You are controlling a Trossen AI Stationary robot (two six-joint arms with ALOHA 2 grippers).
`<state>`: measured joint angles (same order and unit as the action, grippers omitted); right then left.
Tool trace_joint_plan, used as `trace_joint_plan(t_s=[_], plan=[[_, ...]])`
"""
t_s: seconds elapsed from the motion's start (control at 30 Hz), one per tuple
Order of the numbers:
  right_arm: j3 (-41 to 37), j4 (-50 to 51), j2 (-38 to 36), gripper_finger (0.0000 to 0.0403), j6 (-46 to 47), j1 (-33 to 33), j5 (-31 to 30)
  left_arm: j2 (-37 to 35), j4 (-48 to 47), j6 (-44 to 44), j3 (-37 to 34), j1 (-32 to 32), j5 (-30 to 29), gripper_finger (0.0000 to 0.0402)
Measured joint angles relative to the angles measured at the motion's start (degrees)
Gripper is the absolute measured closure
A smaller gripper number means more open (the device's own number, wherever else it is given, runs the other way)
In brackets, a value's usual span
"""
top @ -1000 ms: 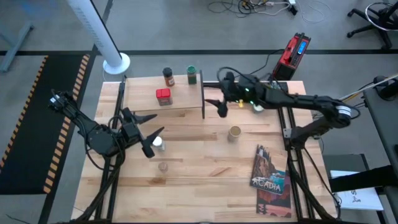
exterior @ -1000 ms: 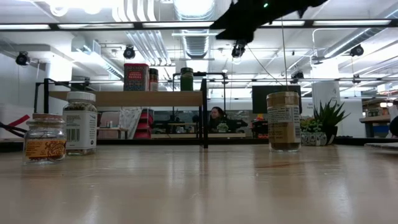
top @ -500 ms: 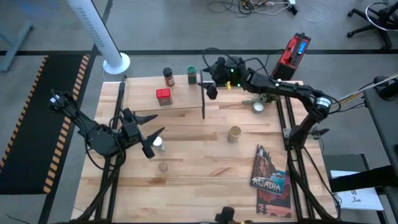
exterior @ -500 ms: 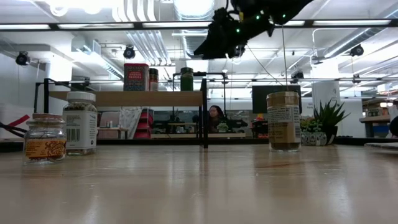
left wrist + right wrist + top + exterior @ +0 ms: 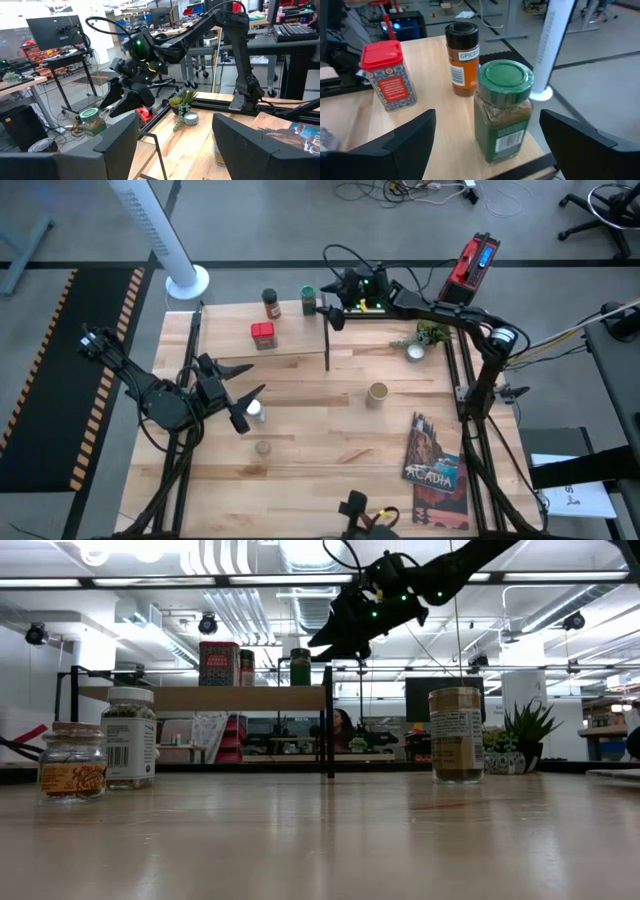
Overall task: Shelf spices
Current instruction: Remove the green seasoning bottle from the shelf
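Three spices stood upright on the shelf: red square tin, dark-capped brown jar and green-lidded jar. On the tabletop stood the white-capped clear jar and tan cylindrical canister.

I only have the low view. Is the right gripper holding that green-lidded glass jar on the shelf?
Observer: No. The right gripper is open. The green-lidded glass jar stands upright on the light wood shelf, and neither finger touches it.
Operator: And the left gripper? It is not in my view.
Observer: The left gripper is open over the table's left side, beside the white-capped clear jar.
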<state>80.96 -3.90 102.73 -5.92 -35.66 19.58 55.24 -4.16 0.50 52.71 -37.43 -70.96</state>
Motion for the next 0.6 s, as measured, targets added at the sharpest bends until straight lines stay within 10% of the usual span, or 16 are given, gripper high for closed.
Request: trace_joint_plan(t_s=[0.6], plan=[[13.81, 0.37, 11.86, 0.0069, 1.43, -0.50, 2.94, 0.00, -0.20, 0.72, 0.00, 0.44, 0.02, 0.0153]])
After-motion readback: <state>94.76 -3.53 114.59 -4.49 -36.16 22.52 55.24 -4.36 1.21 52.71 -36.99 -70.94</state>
